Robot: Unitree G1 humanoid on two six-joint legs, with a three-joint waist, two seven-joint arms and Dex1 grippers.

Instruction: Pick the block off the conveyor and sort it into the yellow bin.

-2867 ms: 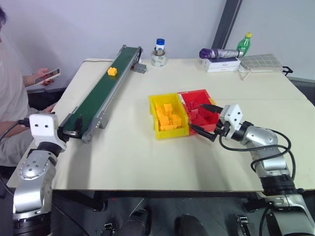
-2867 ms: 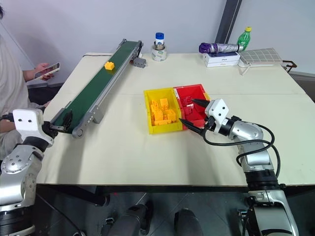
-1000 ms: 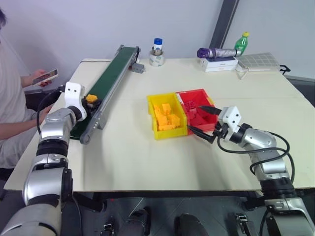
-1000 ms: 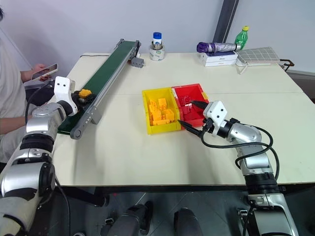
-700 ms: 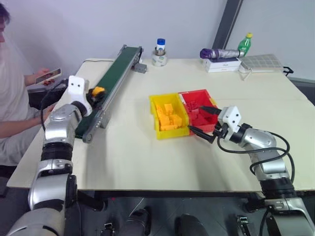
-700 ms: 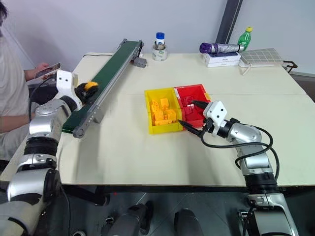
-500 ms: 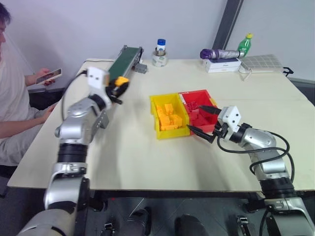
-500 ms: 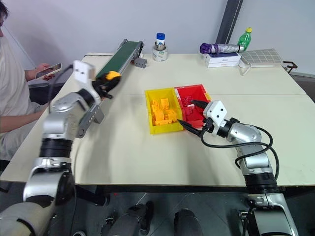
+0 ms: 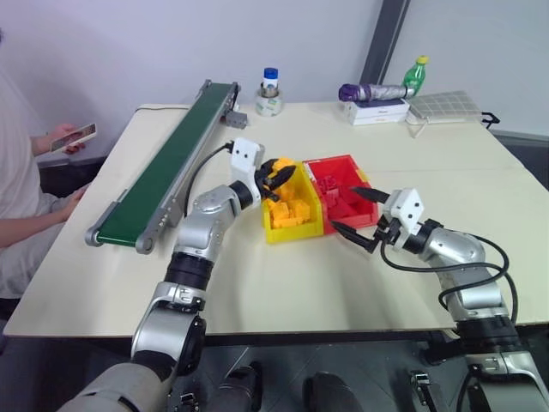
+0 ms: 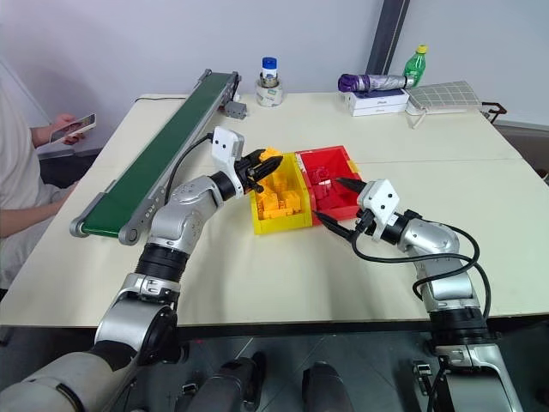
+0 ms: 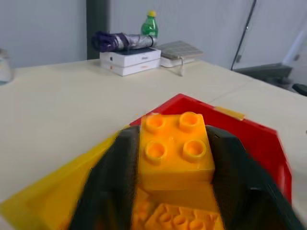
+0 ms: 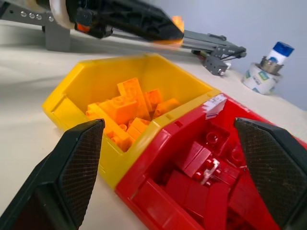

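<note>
Two claws: left claw [image 9: 276, 175] pinching block [image 11: 175, 149] over yellow bin [image 9: 279, 230]; right claw [image 9: 358, 215] spread, empty.

Pale table [image 9: 257, 283]: conveyor [image 9: 167, 163] left; yellow bin [image 9: 287, 225] touching red bin [image 9: 347, 202] centre; bottles, boxes far edge.

A wide table [image 9: 283, 283] with a pale cream top is standing in front of a plain light grey wall [image 9: 129, 43]. A dark vertical post [image 9: 377, 39] is running up the wall behind the table's far edge. Even, soft light is falling on the tabletop. At the left side a person [image 9: 21, 197] is sitting and holding a phone [image 9: 73, 135]. Under the table's near edge the floor [image 9: 283, 386] is looking dark.
</note>
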